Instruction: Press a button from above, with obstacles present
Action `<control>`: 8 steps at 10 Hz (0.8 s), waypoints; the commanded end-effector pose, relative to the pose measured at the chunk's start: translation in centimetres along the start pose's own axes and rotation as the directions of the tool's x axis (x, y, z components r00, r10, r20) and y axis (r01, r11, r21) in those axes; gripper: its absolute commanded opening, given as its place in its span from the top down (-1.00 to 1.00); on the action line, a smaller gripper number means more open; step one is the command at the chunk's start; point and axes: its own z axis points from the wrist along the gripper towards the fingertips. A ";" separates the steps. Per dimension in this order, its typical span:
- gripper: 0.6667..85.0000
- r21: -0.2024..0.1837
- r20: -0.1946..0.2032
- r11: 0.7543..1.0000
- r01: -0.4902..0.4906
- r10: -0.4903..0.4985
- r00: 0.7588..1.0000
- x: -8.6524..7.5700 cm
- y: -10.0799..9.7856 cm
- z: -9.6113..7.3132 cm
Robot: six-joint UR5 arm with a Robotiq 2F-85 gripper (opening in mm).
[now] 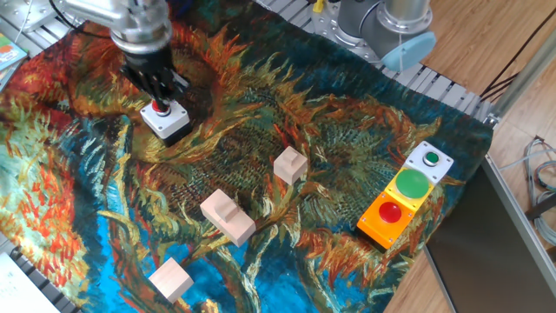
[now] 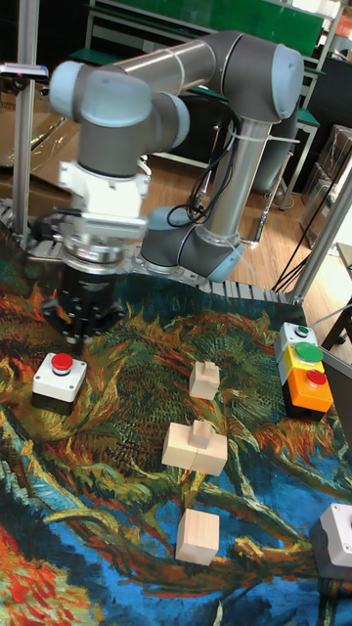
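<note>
The red push-button (image 1: 160, 108) sits in its white housing (image 1: 167, 122) at the far left of the bench, on the painted cloth (image 1: 347, 148); in the fixed view the pincer (image 1: 159, 94) hangs right over the cap, its tips seemingly at it, while the tall fixed view shows it above and slightly behind, so contact cannot be confirmed; its fingers are closed. To press well, the arm should likely come straight down on the cap's centre, without sideways drift that could tip the housing. The three wooden blocks (image 1: 290, 165) (image 1: 228, 217) (image 1: 170, 280) lie well apart toward the near side; the button panel (image 1: 407, 193) sits at the right edge; open cloth surrounds the housing.
</note>
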 end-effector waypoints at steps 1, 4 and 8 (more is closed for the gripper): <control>0.98 0.045 -0.015 0.998 0.032 -0.031 0.999 -0.9 2.0 -0.2; 0.98 0.044 -0.012 0.992 0.119 -0.118 0.993 -0.8 2.0 0.2; 0.98 0.017 -0.001 1.000 0.011 -0.011 1.000 -4.0 8.5 1.8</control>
